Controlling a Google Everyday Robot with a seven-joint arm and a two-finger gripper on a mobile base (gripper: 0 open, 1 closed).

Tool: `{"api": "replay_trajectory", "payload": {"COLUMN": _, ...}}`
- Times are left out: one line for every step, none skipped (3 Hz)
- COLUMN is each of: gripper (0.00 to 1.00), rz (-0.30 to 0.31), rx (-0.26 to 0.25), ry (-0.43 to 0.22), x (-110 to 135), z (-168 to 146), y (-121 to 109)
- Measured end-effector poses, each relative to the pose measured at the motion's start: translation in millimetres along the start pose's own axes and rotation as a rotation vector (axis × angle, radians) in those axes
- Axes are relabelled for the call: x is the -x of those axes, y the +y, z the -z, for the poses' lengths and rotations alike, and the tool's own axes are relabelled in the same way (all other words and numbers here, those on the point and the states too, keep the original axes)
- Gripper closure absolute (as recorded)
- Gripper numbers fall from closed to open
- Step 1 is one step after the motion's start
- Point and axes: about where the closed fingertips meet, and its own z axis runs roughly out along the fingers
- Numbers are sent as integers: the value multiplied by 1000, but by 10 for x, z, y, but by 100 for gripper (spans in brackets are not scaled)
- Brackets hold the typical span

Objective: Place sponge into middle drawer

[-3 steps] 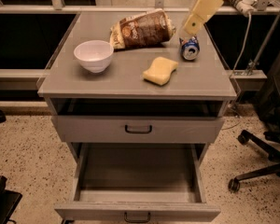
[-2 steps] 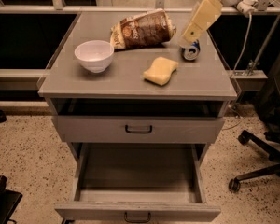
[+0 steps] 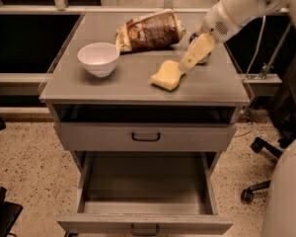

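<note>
One camera looks down at the cabinet (image 3: 138, 89) from its front, gripper (image 3: 186, 65) upper right.

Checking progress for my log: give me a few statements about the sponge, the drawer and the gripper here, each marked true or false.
1. The sponge lies on the cabinet top. True.
2. The middle drawer is shut. False: it stands pulled out.
3. The gripper is right beside the sponge. True.
4. The sponge sits in the white bowl. False: the bowl stands apart from it.
5. The bread bag lies in the drawer. False: it lies on the cabinet top, at the back.
</note>
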Motion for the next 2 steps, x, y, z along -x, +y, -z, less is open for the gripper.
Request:
{"api": "replay_trajectory", "payload": {"gripper": 0, "rz": -63, "rx": 65, "ry": 18, "x": -224, "z": -442, "y": -28}}
{"api": "replay_trajectory", "payload": {"gripper": 0, "rz": -65, "rx": 69, "ry": 19, "x": -239, "z": -473, "y": -31}}
